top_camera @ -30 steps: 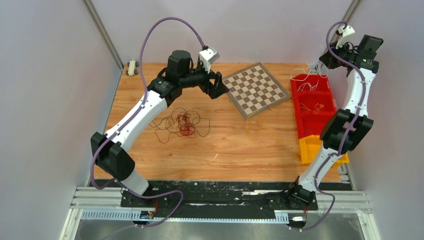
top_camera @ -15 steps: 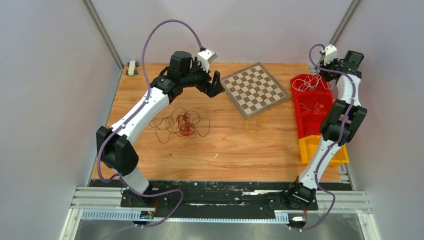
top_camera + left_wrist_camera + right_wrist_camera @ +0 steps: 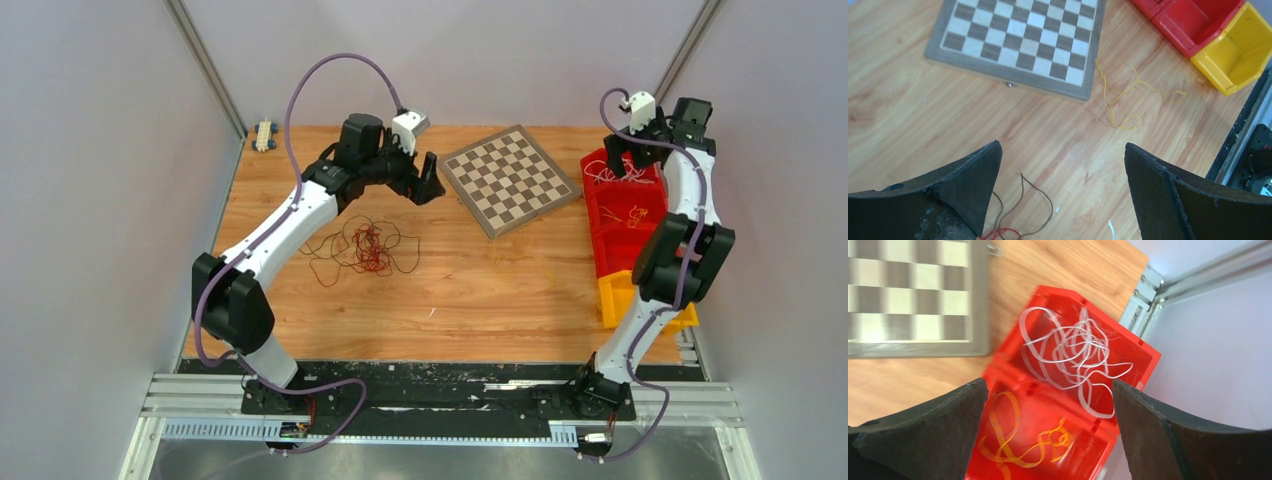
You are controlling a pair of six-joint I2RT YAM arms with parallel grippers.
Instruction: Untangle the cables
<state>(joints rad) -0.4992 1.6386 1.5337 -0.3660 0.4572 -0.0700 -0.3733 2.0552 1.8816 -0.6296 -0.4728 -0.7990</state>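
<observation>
Pale walls [image 3: 100, 200] are enclosing a wooden worktop [image 3: 470, 290]. A chessboard [image 3: 510, 178] is lying at the far centre, and red bins [image 3: 625, 215] and a yellow bin [image 3: 615, 295] are standing along the right edge, partly hidden by the right arm. The left gripper [image 3: 1062, 145] is hovering wide open and empty beside the chessboard. The right gripper [image 3: 1049, 385] is hanging wide open and empty over the far red bin. The cables are lying apart: a red and dark brown tangle [image 3: 365, 247] left of centre, white loops [image 3: 1073, 352] in the far bin, an orange strand [image 3: 1018, 440] in the next compartment, and a faint yellow strand [image 3: 1120, 100] near the chessboard. A small object [image 3: 264, 135] at the far left corner is too small to identify.
</observation>
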